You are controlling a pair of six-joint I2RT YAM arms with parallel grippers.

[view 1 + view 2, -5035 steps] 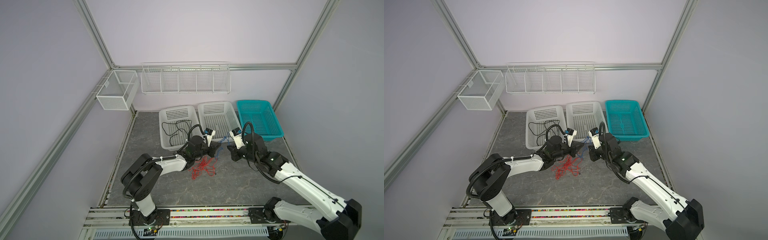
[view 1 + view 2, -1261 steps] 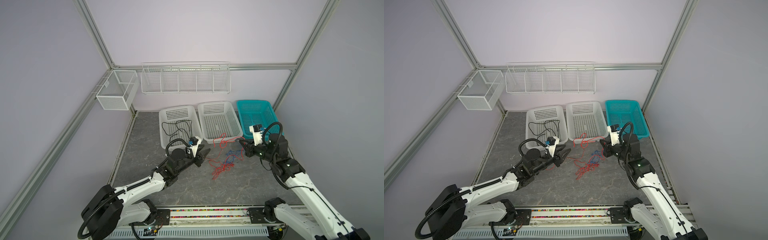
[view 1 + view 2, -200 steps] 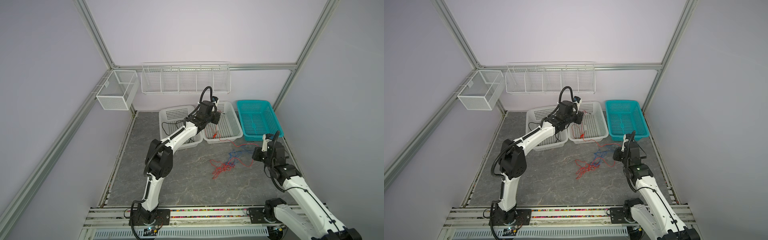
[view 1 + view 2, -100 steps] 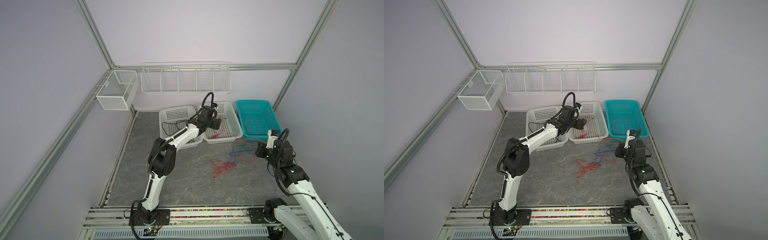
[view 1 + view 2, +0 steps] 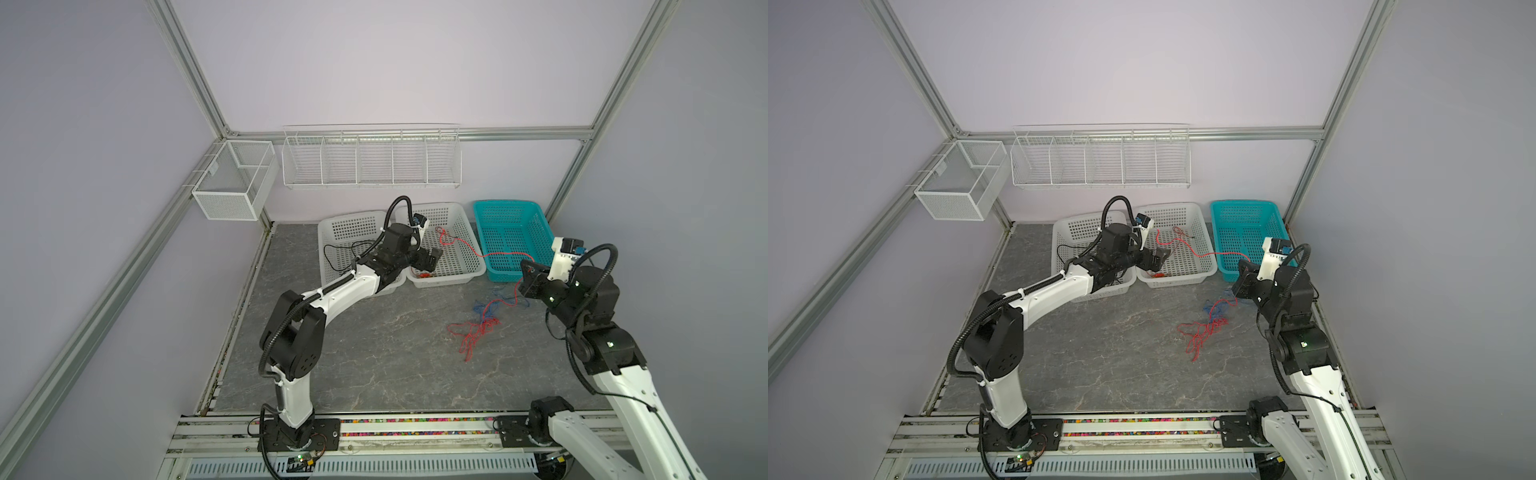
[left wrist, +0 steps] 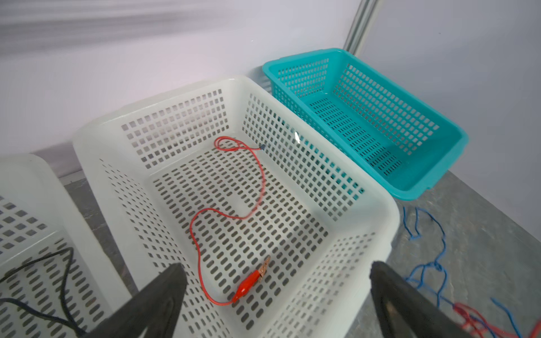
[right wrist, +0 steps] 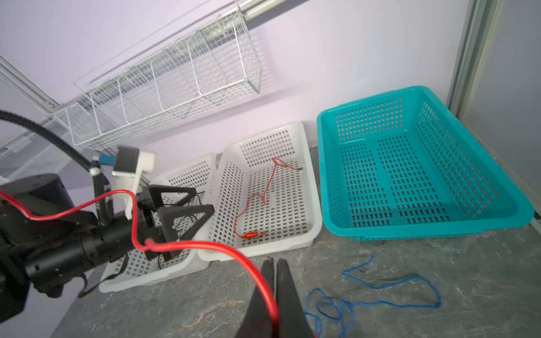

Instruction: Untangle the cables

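— What's it all resting on?

— A grey tabletop (image 5: 374,365) with pale veins like marble. Three slotted plastic baskets stand side by side along its back edge. There's a white basket (image 5: 351,227) furthest to the left, well apart from the left edge. A second white basket (image 5: 451,280) sits in the middle, and a teal basket (image 5: 505,212) is in the back right corner.

— Anything loose on the surface itself?

— Yes, over toward the right edge. A blue cable (image 5: 481,309) lies in loose loops just in front of the teal basket. A red cable (image 5: 478,332) lies bunched beside it, nearer the middle of the tabletop. The two overlap where they meet.
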